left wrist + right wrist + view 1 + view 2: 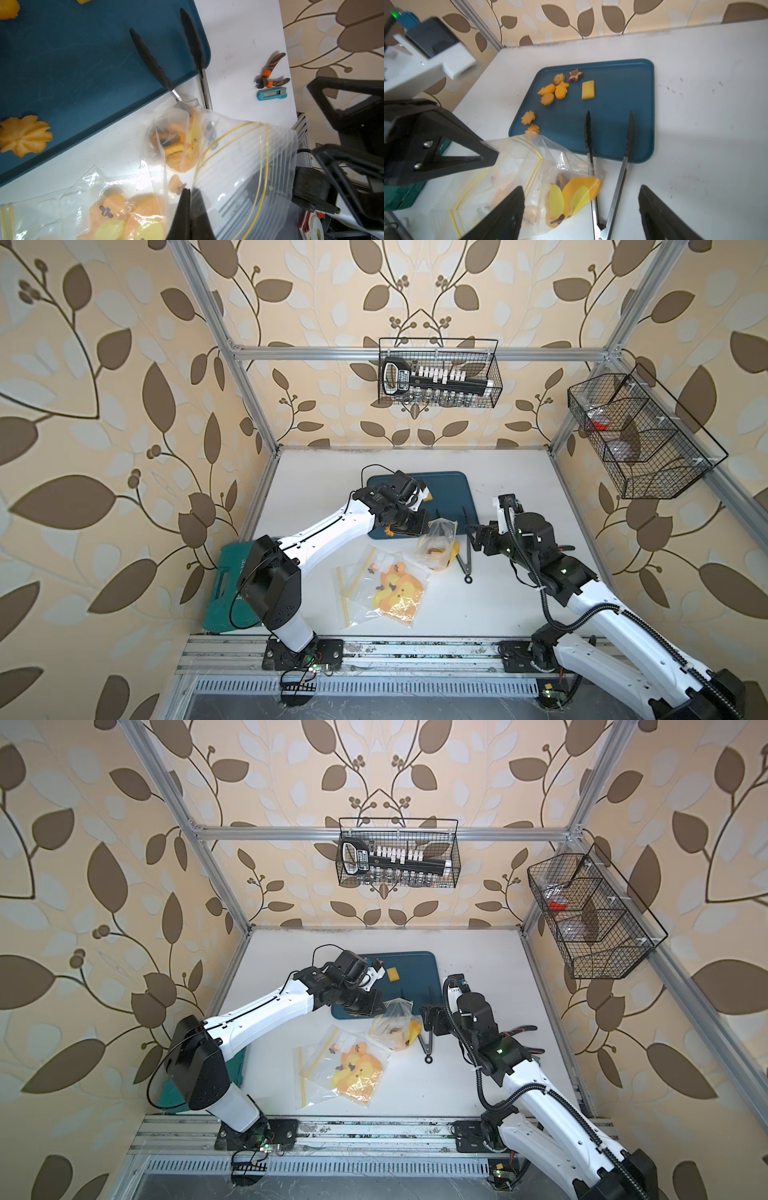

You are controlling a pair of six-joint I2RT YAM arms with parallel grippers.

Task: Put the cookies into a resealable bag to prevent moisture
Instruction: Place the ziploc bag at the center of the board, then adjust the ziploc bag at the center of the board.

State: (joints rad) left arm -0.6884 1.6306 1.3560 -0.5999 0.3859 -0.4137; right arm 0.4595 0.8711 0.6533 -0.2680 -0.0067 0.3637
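My left gripper (190, 191) is shut on the rim of the clear resealable bag (228, 158) and holds its yellow-striped mouth up off the table, as both top views show (436, 541) (392, 1021). A few cookies (173, 145) lie in the bag's bottom. Several more orange, yellow and brown cookies (550, 91) sit on the blue tray (623, 99). My right gripper (580, 187) stands open just right of the bag, its jaws wide apart above the bag's corner and the tongs, gripping nothing.
Black-tipped metal tongs (609, 182) lie half on the tray's near edge. Spare duck-print bags (386, 589) lie in front. A green case (226, 576) sits at the left edge; pliers (270, 70) and a cutter (272, 94) lie at the right. Wire baskets (640, 435) hang on the frame.
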